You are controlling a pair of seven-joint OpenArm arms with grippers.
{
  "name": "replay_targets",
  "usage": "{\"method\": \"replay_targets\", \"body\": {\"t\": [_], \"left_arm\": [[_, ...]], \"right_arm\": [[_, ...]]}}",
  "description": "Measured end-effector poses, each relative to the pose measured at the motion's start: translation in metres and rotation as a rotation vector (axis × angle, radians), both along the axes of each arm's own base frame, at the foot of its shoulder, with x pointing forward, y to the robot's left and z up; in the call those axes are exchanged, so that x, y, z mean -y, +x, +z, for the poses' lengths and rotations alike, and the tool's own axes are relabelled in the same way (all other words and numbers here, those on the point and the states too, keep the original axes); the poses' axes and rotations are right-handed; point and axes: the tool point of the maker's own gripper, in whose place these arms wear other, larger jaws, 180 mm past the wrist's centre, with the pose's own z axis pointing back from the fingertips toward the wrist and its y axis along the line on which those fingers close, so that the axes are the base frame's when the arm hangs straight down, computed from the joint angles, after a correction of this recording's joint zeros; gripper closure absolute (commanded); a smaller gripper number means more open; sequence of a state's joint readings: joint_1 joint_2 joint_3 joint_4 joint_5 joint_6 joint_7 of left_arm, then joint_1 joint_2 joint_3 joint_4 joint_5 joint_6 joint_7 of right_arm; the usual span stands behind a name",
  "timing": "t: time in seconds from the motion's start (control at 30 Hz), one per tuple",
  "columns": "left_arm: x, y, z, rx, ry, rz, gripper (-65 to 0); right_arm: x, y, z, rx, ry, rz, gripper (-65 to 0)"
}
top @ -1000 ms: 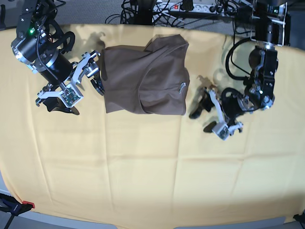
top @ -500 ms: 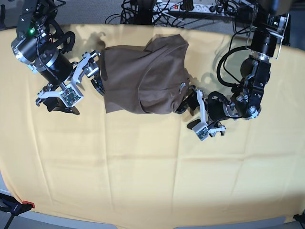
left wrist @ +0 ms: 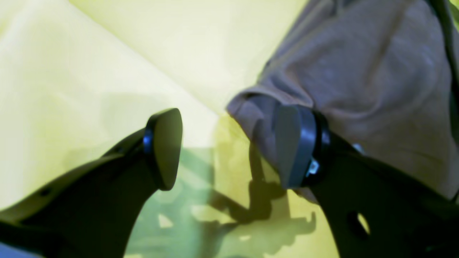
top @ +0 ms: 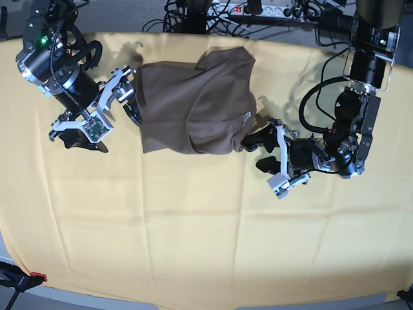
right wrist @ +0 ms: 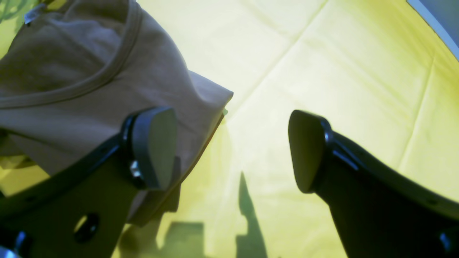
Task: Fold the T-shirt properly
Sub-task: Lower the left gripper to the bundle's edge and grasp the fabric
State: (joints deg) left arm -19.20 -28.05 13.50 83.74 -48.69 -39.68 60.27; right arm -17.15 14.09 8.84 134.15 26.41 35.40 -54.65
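The taupe T-shirt (top: 197,106) lies bunched and partly folded at the back middle of the table. Its neck band and light tag show in the right wrist view, where the T-shirt (right wrist: 89,71) fills the upper left. My left gripper (top: 259,152) is open at the shirt's front right corner. In the left wrist view the left gripper (left wrist: 229,148) has one finger (left wrist: 296,147) against the T-shirt (left wrist: 358,79) corner and the other over bare cloth. My right gripper (top: 108,129) is open at the shirt's left edge. In its own view the right gripper (right wrist: 231,148) has one finger (right wrist: 154,147) overlapping the shirt's edge.
A large yellow cloth (top: 193,232) covers the whole table, creased in a grid. Cables and a power strip (top: 258,10) lie behind the back edge. A clamp (top: 29,279) grips the front left corner.
My left arm has swung left from beside the shirt to its front right corner, with the jaws open about as wide as before. The right arm has shifted only slightly.
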Motion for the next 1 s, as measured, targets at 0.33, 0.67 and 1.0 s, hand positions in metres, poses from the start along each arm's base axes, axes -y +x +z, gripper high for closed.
{"method": "replay_targets", "body": {"t": [0.33,0.67,1.0], "left_arm": [[0.007,0.002,-0.003,0.043,-0.060,0.034,-4.4],[0.012,0.001,-0.001,0.031,-0.088,0.032,0.0],[0.019,-0.001,0.008,0.012,-0.158,0.033,-34.7]], "right_arm": [[-0.001,0.000,0.001,0.003,0.004,0.002,-49.3],[-0.001,0.000,0.001,0.007,0.007,0.003,-49.3],[-0.001,0.001,0.002,0.009,0.008,0.004,-49.3]]}}
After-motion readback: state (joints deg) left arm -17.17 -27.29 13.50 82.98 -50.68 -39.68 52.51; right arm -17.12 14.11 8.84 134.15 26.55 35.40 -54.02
